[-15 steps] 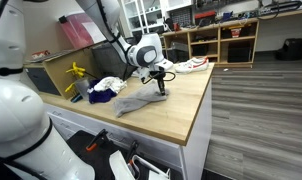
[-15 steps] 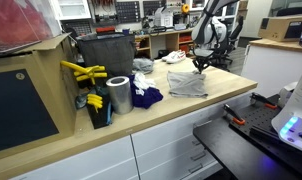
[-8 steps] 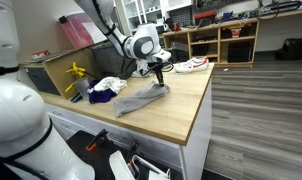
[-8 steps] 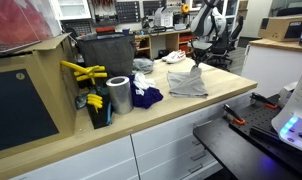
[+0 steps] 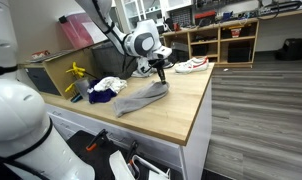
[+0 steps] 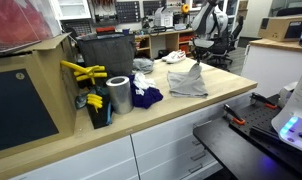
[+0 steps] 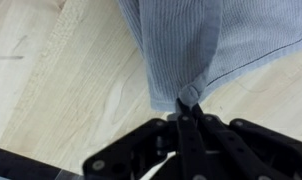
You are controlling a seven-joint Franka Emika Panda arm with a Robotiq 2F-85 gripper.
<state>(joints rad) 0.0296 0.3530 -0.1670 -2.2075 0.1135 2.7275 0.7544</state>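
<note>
Gripper (image 7: 188, 108), jaws pinched tight on a corner of the grey cloth (image 7: 196, 40), which drapes beneath it onto the wooden worktop (image 7: 61, 90). Firm pinch and slow vertical lift should prevent slippage.

Claw (image 7: 188, 102) downward, jaws tight together.

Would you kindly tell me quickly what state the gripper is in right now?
Gripper: closed, pinching a corner of the grey ribbed fabric cloth.

Wooden countertop (image 6: 181, 118) bearing a metal canister (image 6: 118, 95), dark blue cloth (image 6: 146, 97), yellow tool (image 6: 81, 72), black bin (image 6: 106, 55) and, farther back, a white sneaker (image 6: 176, 57).
</note>
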